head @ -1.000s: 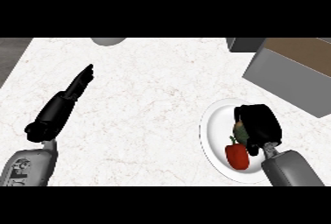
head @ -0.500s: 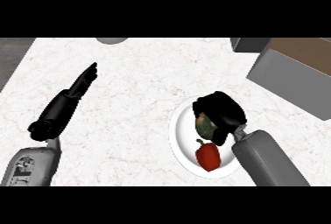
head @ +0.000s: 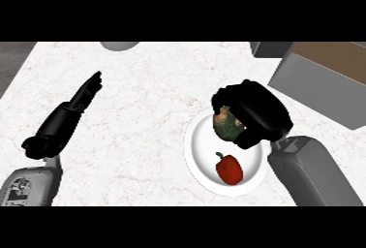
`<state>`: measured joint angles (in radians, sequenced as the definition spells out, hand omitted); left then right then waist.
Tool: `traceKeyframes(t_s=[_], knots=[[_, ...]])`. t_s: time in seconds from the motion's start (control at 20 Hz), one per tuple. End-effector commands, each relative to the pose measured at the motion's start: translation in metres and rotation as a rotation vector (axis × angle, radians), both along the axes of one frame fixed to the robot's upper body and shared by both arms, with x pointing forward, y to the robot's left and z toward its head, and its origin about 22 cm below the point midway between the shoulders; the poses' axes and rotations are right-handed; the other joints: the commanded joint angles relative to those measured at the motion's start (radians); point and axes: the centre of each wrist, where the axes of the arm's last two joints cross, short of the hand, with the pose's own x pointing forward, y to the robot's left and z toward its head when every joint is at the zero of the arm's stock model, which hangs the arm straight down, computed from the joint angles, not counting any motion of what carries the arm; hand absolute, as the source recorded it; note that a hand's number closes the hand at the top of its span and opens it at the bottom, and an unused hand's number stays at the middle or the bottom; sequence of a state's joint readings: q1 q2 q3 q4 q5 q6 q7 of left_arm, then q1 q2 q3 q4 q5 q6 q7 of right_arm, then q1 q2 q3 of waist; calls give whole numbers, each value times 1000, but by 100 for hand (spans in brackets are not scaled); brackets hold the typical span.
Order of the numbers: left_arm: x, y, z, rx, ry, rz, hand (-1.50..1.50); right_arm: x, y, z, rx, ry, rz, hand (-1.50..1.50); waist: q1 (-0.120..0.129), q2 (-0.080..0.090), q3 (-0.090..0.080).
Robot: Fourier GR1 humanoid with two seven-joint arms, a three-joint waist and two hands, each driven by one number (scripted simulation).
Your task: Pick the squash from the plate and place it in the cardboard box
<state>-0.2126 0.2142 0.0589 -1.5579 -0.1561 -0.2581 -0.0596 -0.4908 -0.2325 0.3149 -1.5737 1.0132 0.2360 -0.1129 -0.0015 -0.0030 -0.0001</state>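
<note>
- Your right hand [head: 256,112] sits at about 3 o'clock from the centre of the view, and its black fingers are curled round the squash [head: 227,124], clamped on it.
- The squash shows as a mottled green and tan lump at the hand's 8 o'clock side; most of it is hidden under the fingers and palm.
- You can see the squash over the upper edge of the white plate [head: 202,164], at the plate's 12 o'clock; whether it touches the plate or hangs above it, you cannot tell from this view.
- A red pepper [head: 229,168] lies on the plate toward its 6 o'clock, apart from the squash and from your right hand.
- The right grey forearm [head: 312,173] runs in from the 5 o'clock corner and covers the plate's 3 o'clock rim.
- The cardboard box [head: 319,82] stands at about 2 o'clock in the view, its grey wall facing you and a brown surface showing along its top; it is near your right hand but apart from it.
- Your left hand [head: 83,94] rests at about 9 o'clock, fingers straight and together, pointing toward 1 o'clock, holding nothing.
- A grey rounded object [head: 118,45] sits at the counter's [head: 143,121] 12 o'clock edge, cut off by the view, well apart from both hands.
</note>
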Motion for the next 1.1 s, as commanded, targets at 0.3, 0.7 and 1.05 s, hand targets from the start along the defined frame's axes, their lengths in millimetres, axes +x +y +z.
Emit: traceKeyframes(t_s=[0.3,0.7,1.05], knots=[[3,12,10,6,-9,5,0,13,-48,72,372,-75,-412,150,-3,2,0],[4,6,-7,19,-22,2,0,63,-135,89,435,-92,-608,150,12,8,0],[2,-16,3,22,-11,-35,0,91,-182,89,216,-17,-678,150,24,10,1]])
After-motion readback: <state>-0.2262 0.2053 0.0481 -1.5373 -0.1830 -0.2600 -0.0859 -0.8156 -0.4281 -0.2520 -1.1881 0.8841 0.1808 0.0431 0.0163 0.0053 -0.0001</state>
